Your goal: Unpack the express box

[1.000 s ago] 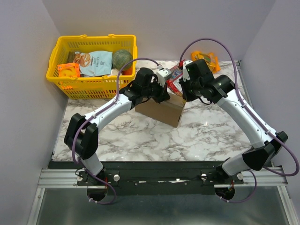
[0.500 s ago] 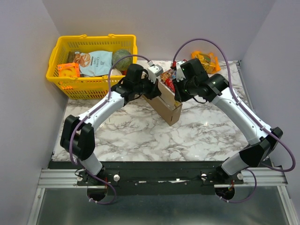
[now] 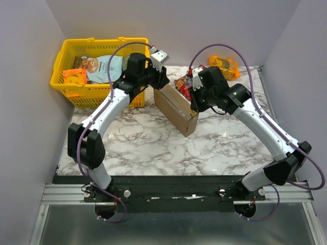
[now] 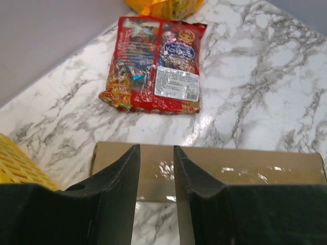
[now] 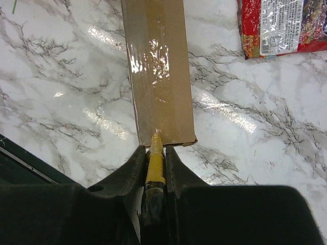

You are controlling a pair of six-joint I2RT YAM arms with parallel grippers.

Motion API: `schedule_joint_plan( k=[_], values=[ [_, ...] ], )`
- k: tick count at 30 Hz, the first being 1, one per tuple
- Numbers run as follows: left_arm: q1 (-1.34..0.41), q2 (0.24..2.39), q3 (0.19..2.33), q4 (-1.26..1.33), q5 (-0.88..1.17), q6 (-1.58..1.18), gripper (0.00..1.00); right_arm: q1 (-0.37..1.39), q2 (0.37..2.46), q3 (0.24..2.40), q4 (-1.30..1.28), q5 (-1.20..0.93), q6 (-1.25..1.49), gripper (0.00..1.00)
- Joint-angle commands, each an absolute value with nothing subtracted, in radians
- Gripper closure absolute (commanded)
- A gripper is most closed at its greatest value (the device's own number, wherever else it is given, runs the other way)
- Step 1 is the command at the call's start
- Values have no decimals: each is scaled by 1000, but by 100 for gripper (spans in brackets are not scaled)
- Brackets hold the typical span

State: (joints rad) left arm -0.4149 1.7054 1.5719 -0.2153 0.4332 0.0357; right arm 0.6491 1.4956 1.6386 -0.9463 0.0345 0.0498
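Touching express box (image 5: 158,76): R end effector's (image 5: 155,148) tool (image 5: 155,166)

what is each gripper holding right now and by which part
The right gripper pinches a slim yellow tool by its shaft, tip against the express box end. The left gripper is open, holding nothing.
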Motion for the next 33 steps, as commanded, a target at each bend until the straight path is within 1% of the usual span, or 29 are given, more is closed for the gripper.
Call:
schedule_joint_plan(
  k=[1,4,10,12,17,19,22,24,27,33],
  values=[
    [-422,1845,1701,-199,364,6,56,655,1473,1562,-965,78,11,100],
    [-423,1913,1752,-193,367,-32,50,655,1451,1526,-965,95,-20,100],
    [-423,1947,1740,-202,406,-71,47,644,1413,1468,-957,158,-64,100],
    [-423,1937,1712,-225,434,-69,47,626,1410,1457,-951,169,-77,100],
    [-423,1853,1597,-239,524,-94,52,581,1420,1462,-919,216,-120,99],
    [-423,1806,1565,-251,546,-104,55,546,1437,1479,-905,244,-149,100],
    [-423,1754,1513,-294,587,-107,56,485,1483,1515,-876,252,-175,99],
    [-423,1741,1490,-350,623,-109,57,457,1526,1560,-859,244,-189,100],
    [-425,1695,1421,-350,670,-106,58,453,1578,1617,-844,215,-199,100],
    [-425,1632,1359,-353,673,-107,57,453,1664,1719,-854,160,-186,100]
  ],
)
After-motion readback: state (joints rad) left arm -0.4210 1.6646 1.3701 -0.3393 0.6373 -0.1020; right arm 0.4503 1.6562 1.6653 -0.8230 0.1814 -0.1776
